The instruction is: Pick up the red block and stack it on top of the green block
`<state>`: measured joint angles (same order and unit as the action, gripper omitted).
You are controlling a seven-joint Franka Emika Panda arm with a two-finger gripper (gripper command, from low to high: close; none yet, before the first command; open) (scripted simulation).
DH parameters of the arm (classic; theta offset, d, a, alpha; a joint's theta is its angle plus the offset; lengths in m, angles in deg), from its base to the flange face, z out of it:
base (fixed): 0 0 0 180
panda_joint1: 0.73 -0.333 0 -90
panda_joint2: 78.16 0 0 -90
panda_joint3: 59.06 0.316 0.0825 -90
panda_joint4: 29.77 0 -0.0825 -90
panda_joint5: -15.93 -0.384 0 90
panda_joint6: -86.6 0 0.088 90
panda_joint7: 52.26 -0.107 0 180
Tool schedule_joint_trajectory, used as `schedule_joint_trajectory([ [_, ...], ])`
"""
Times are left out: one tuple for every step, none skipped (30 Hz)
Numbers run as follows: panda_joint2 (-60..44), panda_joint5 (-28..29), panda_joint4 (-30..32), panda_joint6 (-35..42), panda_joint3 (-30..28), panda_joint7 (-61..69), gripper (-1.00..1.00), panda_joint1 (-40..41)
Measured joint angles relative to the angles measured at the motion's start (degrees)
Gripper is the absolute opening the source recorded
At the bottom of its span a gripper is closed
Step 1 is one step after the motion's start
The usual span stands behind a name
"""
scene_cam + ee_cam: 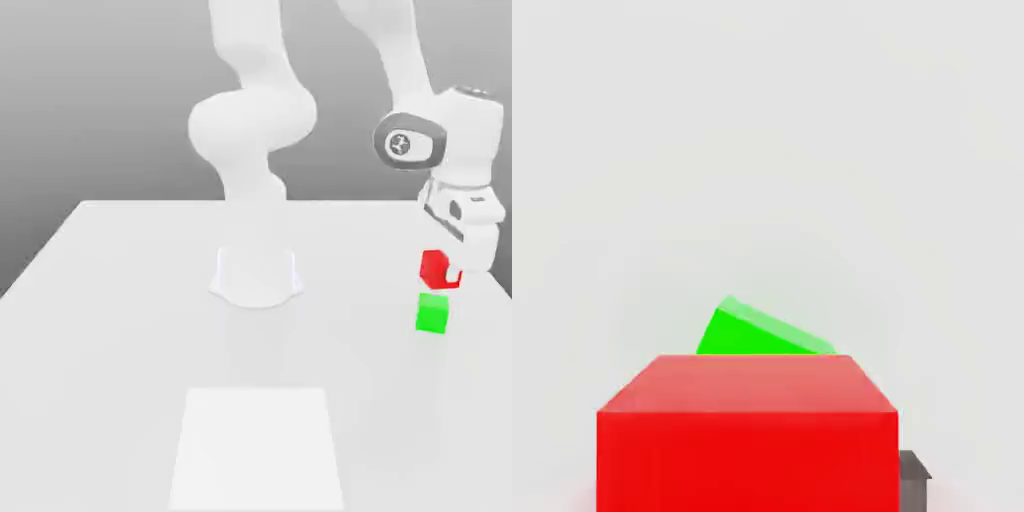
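Note:
The red block [436,268] hangs in the air at the exterior view's right, gripped by my gripper [446,270], which is shut on it. Just below it, with a small gap between them, the green block [432,313] rests on the white table [120,330]. In the hand view the red block [747,435] is close up, and the green block [757,332] peeks out beyond its far edge. A dark fingertip [914,468] shows beside the red block.
The arm's white round base [256,274] stands at the table's middle back. A paler square patch [256,445] lies on the table near the front edge. The table's right edge runs close to the two blocks.

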<state>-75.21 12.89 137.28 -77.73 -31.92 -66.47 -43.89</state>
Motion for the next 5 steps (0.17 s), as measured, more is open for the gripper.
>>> schedule_joint_trajectory([
  [-2.0, 3.0, 0.0, -1.8, -0.7, -2.1, -1.0, 0.1],
  [-3.7, 5.7, 0.0, -3.3, -1.3, -3.9, 1.0, 0.4],
  [-3.7, 5.7, 0.0, -3.3, -1.3, -3.9, 1.0, 1.0],
  [-3.7, 5.7, 0.0, -3.3, -1.3, -3.9, 1.0, 1.3],
  [-3.7, 5.7, 0.0, -3.3, -1.3, -3.9, 1.0, 1.5],
])
